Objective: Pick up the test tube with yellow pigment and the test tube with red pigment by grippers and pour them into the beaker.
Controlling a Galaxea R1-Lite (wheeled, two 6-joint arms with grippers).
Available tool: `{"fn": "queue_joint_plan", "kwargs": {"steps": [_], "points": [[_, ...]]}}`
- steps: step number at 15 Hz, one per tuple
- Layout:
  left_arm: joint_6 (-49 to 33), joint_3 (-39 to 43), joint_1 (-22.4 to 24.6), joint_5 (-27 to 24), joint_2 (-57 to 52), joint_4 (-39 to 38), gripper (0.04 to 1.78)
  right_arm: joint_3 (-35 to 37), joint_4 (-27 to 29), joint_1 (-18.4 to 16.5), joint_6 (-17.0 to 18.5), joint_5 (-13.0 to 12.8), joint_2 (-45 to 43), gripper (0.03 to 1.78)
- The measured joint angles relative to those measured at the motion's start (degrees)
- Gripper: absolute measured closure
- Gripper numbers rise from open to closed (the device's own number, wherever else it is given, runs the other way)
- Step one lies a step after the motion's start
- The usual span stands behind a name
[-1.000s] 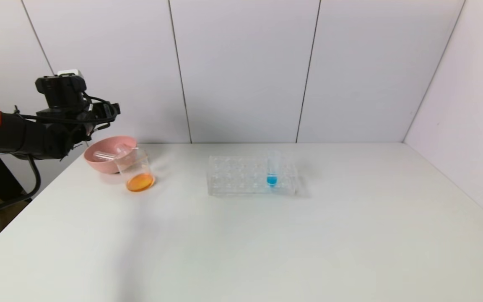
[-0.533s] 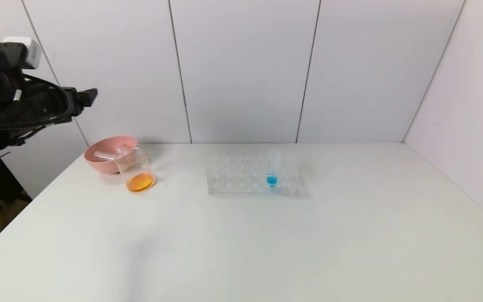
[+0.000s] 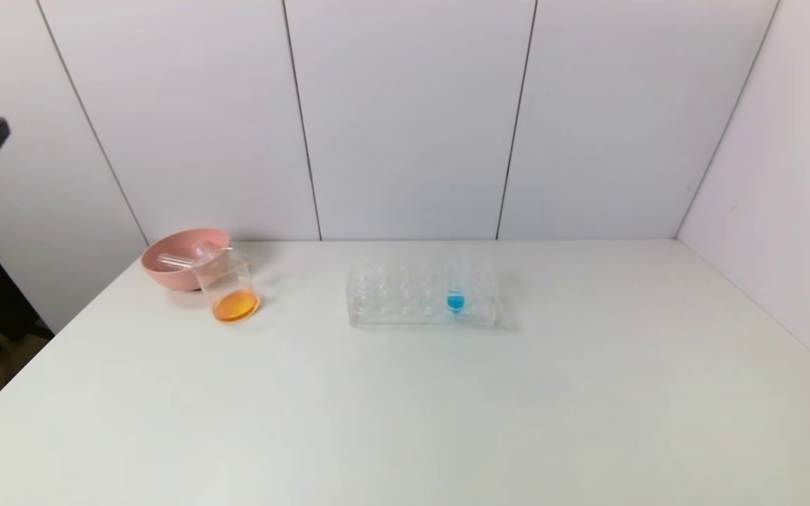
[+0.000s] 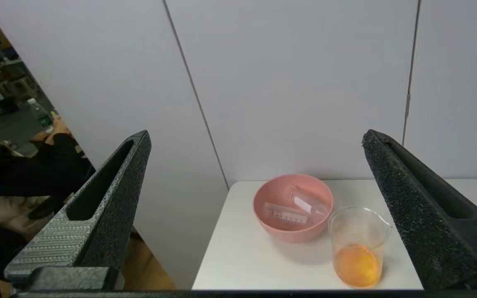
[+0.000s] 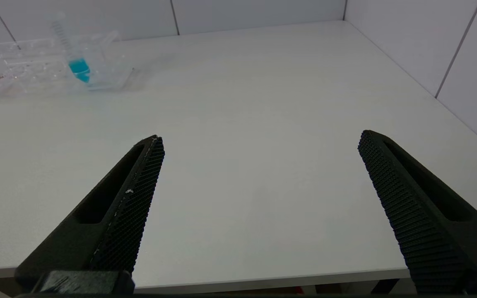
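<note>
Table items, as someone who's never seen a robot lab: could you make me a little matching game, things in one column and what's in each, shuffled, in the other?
Things:
1. beaker
2. pink bowl
3. clear rack
4. left gripper

Contents or state:
A. one upright tube with blue liquid
B. two empty tubes lying down
C. orange liquid at the bottom
D. open, holding nothing

Pairs: 1-C, 2-B, 3-A, 4-D

You see a smooth matt white table (image 3: 447,407), a clear glossy beaker (image 4: 358,244), and rough black textured left gripper (image 4: 255,215) fingers (image 4: 110,207).
</note>
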Motion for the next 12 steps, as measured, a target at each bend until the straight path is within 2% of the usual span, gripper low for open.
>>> {"fn": "queue_joint_plan", "kwargs": {"steps": [3, 7, 9, 12], "points": [[0.65, 4.33, -0.04, -0.66, -15.6, 6.41, 0.04, 0.0, -0.02, 0.0, -0.02, -0.05, 0.0, 0.1], [0.06, 6.03, -1.16, -6.77, -33.93, 19.24, 0.04, 0.0, 0.0, 0.0, -0.02, -0.05, 0.0, 0.1], [-0.44, 7.09, -2.96, -9.02, -41.62, 26.26, 0.04, 0.0, 0.0, 0.0, -0.02, 0.0, 0.0, 0.1], [-1.1, 11.25, -5.79, -9.76, -51.05, 33.5, 0.04, 0.0, -0.02, 0.0, -0.02, -0.05, 0.0, 0.1]]}}
